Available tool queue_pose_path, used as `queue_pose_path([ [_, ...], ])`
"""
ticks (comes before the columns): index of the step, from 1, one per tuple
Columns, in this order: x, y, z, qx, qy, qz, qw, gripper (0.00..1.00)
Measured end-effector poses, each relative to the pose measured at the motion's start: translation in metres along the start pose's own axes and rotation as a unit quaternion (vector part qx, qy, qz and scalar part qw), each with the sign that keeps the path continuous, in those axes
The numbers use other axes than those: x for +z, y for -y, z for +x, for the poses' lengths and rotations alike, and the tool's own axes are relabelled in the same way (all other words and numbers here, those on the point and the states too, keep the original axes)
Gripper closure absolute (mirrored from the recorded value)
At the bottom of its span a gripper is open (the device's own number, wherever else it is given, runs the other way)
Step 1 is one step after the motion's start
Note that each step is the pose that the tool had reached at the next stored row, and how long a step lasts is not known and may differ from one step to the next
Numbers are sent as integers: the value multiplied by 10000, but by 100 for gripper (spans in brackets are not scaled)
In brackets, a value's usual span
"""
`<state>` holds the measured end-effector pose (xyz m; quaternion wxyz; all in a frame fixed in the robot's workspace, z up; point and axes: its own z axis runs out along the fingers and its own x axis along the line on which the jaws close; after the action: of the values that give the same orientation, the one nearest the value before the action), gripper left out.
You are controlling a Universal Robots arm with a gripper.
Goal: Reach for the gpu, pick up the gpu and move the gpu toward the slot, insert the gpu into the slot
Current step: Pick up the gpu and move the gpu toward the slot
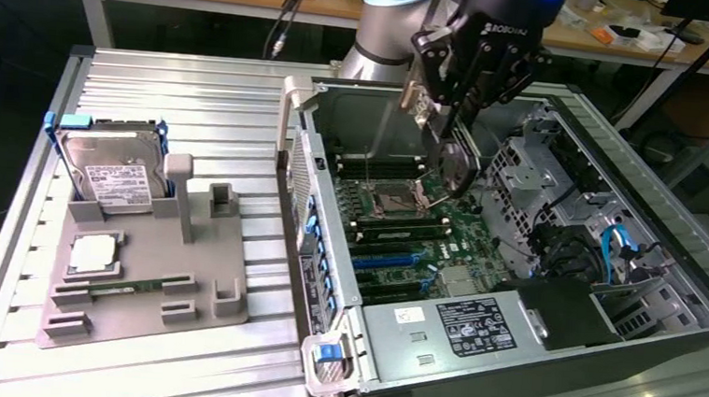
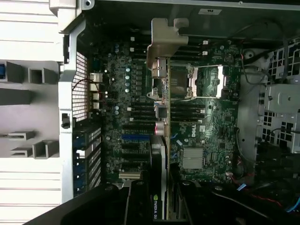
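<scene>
My gripper (image 1: 452,121) is shut on the gpu (image 1: 454,163), a dark flat card held on edge in the air over the open computer case. Its metal end bracket (image 1: 412,100) points toward the case's rear wall. In the wrist view the gpu (image 2: 161,140) runs edge-on from the gripper (image 2: 159,206) out to the bracket (image 2: 161,42), hanging above the green motherboard (image 2: 206,126). The blue slot (image 1: 388,256) lies on the board below the card and nearer the camera in the exterior view; part of the slot (image 2: 133,137) shows beside the card's edge. Card and board are apart.
The silver processor socket (image 1: 398,200) and black memory connectors (image 1: 390,227) sit under the card. Drive cages and cables (image 1: 577,223) fill the case's right side in the exterior view. Outside the case, a grey fixture (image 1: 136,277) carries a hard drive (image 1: 112,177) and a memory stick (image 1: 124,285).
</scene>
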<state>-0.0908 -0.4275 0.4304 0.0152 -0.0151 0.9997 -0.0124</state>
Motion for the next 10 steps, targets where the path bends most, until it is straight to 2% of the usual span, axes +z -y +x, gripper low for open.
queue_pose_path([
  [10, 12, 11, -351, -1, 0, 0, 10000, 73],
])
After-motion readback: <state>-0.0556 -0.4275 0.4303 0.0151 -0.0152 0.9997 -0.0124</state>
